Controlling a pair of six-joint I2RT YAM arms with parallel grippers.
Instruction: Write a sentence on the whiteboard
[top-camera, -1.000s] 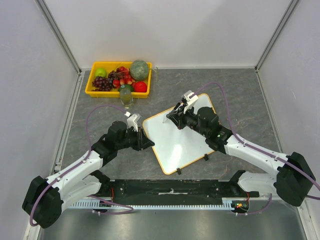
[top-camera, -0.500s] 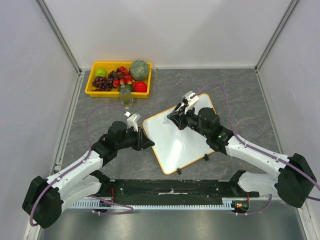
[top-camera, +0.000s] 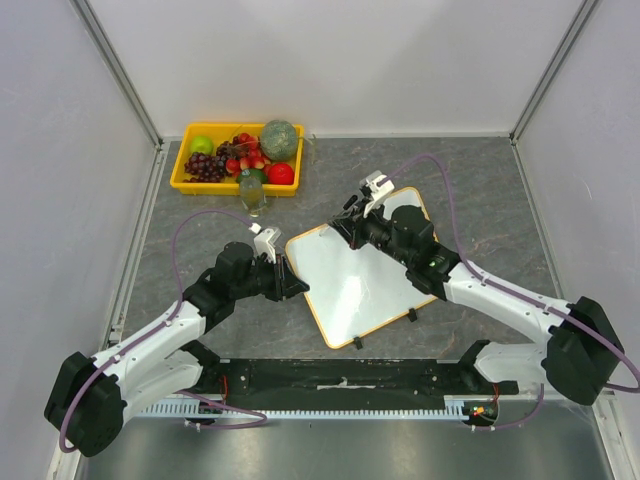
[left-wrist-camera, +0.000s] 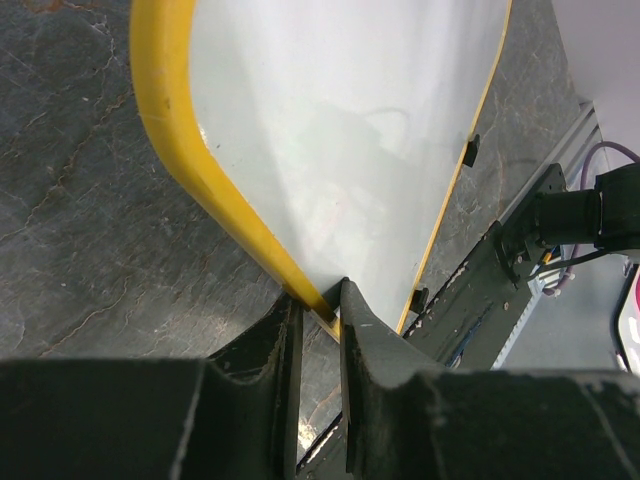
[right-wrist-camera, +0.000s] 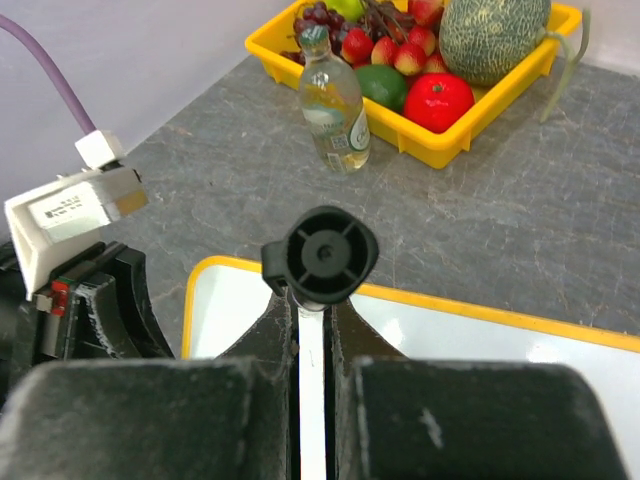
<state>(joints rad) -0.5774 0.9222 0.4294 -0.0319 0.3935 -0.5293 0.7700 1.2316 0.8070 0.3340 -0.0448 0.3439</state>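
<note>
The whiteboard (top-camera: 370, 285) lies tilted on the grey table, white with an orange-yellow frame and two black clips (top-camera: 411, 316) on its near edge. No writing shows on it. My left gripper (top-camera: 297, 288) is shut on the frame of its left edge; the left wrist view shows the jaws pinching the yellow frame (left-wrist-camera: 322, 300) of the board (left-wrist-camera: 350, 130). My right gripper (top-camera: 349, 220) is over the board's far left corner, shut on a marker (right-wrist-camera: 320, 255) with a white barrel and a black round end. The marker's tip is hidden. The board (right-wrist-camera: 500, 350) lies below it.
A yellow fruit tray (top-camera: 232, 185) with grapes, apples and a melon stands at the back left, also in the right wrist view (right-wrist-camera: 455, 150). A small clear bottle (top-camera: 251, 192) stands just in front of it (right-wrist-camera: 335, 100). Purple cables arc over both arms.
My right gripper has moved with the marker slightly up and toward the back. The left gripper and the board have not moved.
</note>
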